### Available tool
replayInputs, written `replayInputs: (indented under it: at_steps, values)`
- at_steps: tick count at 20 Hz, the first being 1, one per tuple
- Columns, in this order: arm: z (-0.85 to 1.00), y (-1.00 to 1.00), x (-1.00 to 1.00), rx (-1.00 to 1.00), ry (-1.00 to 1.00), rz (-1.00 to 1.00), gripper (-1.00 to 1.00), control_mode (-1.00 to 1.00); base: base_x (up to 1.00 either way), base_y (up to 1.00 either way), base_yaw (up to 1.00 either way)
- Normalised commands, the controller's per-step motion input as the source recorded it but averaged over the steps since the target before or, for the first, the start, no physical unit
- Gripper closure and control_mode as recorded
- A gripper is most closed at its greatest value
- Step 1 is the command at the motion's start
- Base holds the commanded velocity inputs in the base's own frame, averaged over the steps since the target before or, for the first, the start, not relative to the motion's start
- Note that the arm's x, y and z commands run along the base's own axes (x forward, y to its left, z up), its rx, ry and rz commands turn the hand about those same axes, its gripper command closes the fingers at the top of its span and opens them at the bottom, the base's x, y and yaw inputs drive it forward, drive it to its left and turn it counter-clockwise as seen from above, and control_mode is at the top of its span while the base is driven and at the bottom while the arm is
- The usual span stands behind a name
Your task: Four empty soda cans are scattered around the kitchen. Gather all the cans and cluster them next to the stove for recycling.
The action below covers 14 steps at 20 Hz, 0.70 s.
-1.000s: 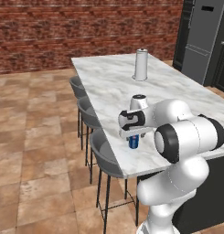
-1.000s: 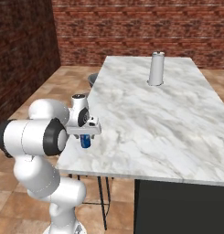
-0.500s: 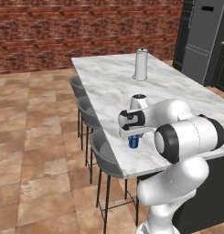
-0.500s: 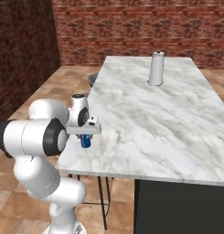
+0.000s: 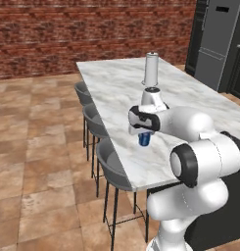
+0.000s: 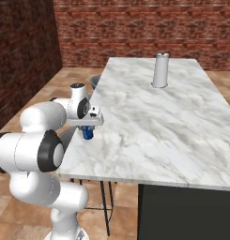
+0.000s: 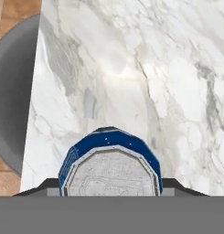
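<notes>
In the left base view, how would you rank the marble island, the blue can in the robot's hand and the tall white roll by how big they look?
1. Marble island, by far the largest.
2. Tall white roll.
3. Blue can, partly hidden by the gripper, so its full height is unsure; the roll looks bigger despite standing farther away.

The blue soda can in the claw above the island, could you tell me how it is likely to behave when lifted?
The blue soda can looks small beside the claw, so it is probably light. Its smooth round wall may slip, or roll if tipped. It is held in the claw above the marble island, so a nudge could drop it.
</notes>
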Motion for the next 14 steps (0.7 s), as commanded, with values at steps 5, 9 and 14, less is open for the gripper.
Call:
replayInputs:
  at_steps: [5,9,14]
  values:
    - [0.67,-0.21,-0.21,-0.02,-0.06,-0.01,1.00,-1.00,0.00,0.00,0.00]
    - [0.42,-0.62,-0.47,0.00,-0.11,0.00,1.00,-1.00,0.00,0.00,0.00]
    - [0.12,-0.33,-0.51,0.00,-0.06,0.00,1.00,-1.00,0.00,0.00,0.00]
